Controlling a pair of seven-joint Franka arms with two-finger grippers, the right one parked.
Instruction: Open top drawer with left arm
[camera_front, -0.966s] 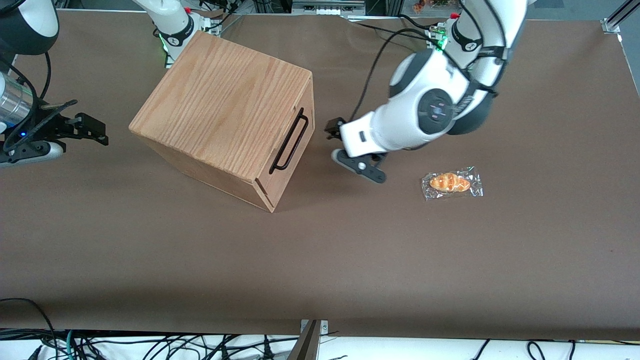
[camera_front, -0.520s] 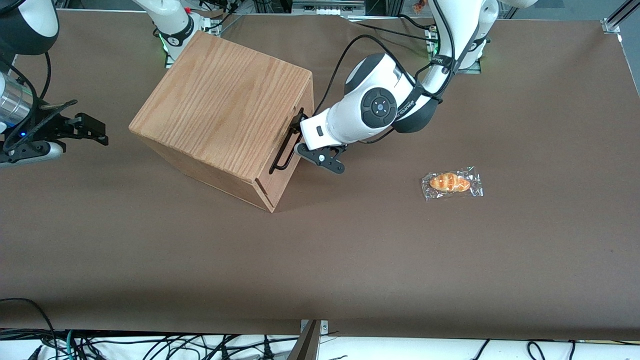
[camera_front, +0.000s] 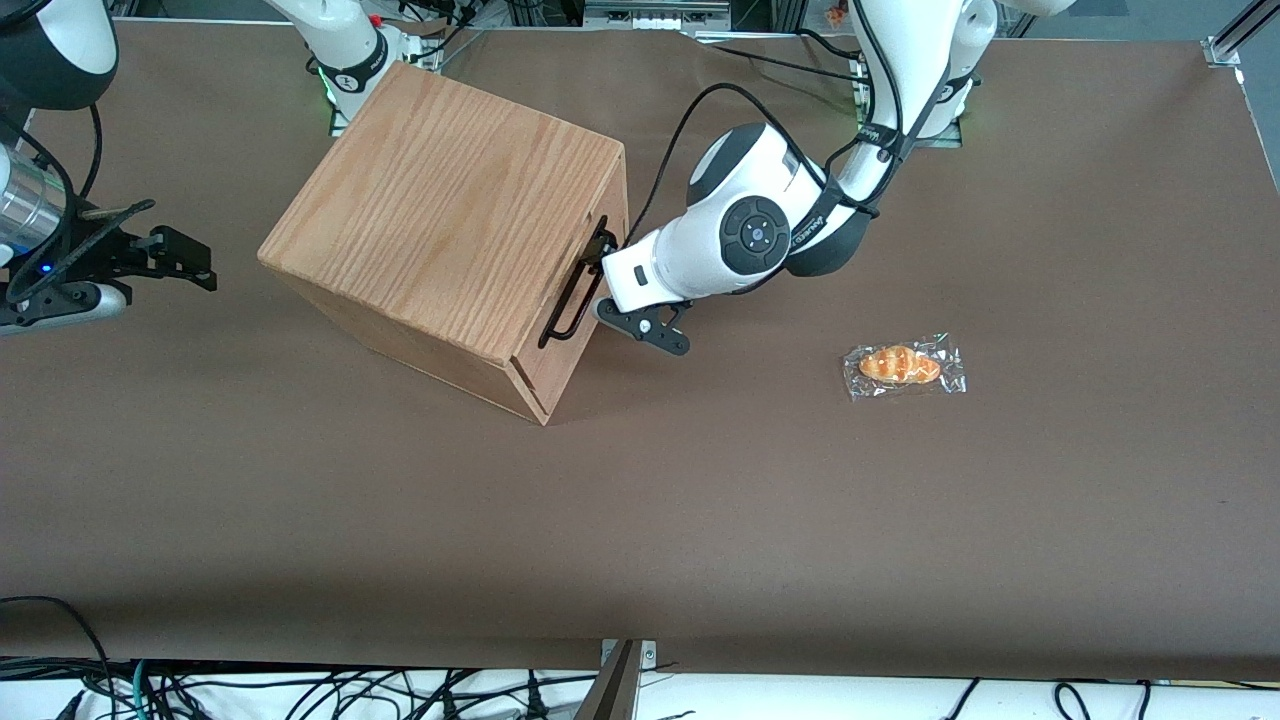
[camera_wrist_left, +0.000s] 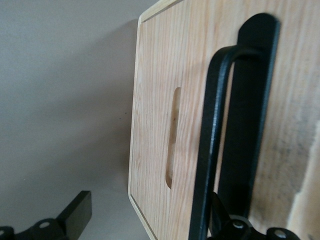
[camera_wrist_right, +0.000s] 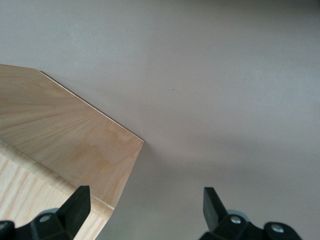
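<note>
Now top drawer (camera_front: 590, 275) handle (camera_wrist_left: 210, 140) between open jaws

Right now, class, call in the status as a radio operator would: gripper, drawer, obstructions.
Gripper open, at the handle, fingers astride the bar. Top drawer shut, flush with the wooden box. Wrapped pastry lies apart, toward the working arm's end.

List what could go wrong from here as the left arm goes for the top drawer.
1. In the wrist view the gripper is open, with one finger against the black bar handle and the other well clear of the box: closing off-centre may let the bar slip out.
2. The wooden box sits loose and angled on the table; a pull might drag the whole box instead of sliding out the top drawer.
</note>
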